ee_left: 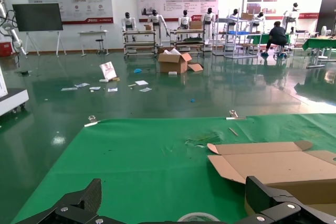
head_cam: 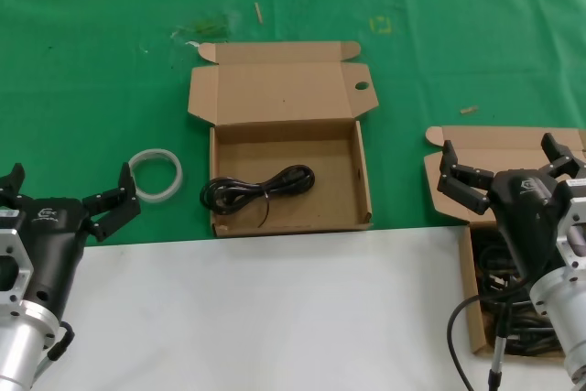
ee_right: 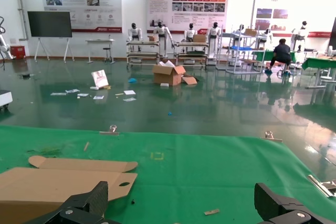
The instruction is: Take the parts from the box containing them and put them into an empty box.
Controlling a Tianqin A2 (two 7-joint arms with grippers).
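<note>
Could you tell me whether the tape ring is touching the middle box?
Apart: the head view shows green cloth between the tape ring and the box.

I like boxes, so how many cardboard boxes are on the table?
2. One open box with a round-holed lid flap sits mid-table on the green cloth, holding one black cable. The other box is at the right edge, partly hidden behind the right arm.
</note>
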